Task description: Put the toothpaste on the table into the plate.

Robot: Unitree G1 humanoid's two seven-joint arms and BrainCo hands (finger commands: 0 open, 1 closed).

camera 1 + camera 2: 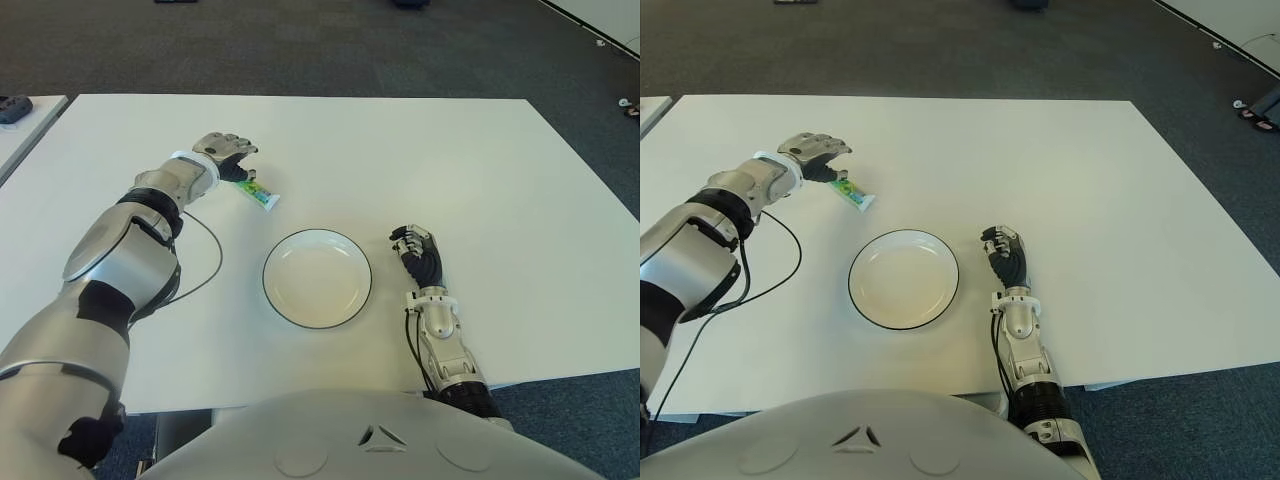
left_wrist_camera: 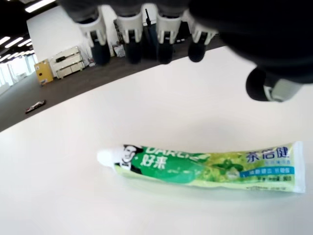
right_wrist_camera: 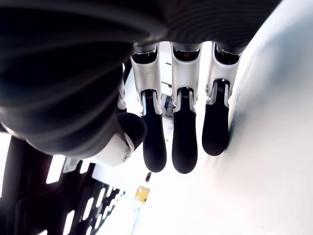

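Toothpaste (image 2: 205, 166) lies flat on the table (image 1: 470, 170), beyond the plate (image 1: 317, 277) on its left side. Left hand (image 1: 226, 155) hovers over the tube's end, fingers (image 2: 129, 41) spread, holding nothing. Right hand (image 1: 415, 252) shows right of the plate, fingers loosely curled, side by side.

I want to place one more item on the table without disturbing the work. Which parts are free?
The table is bare beyond and right of the right hand, also along its far edge. The plate is empty. It is crowded only near the left hand, open over the toothpaste, just beyond the plate.
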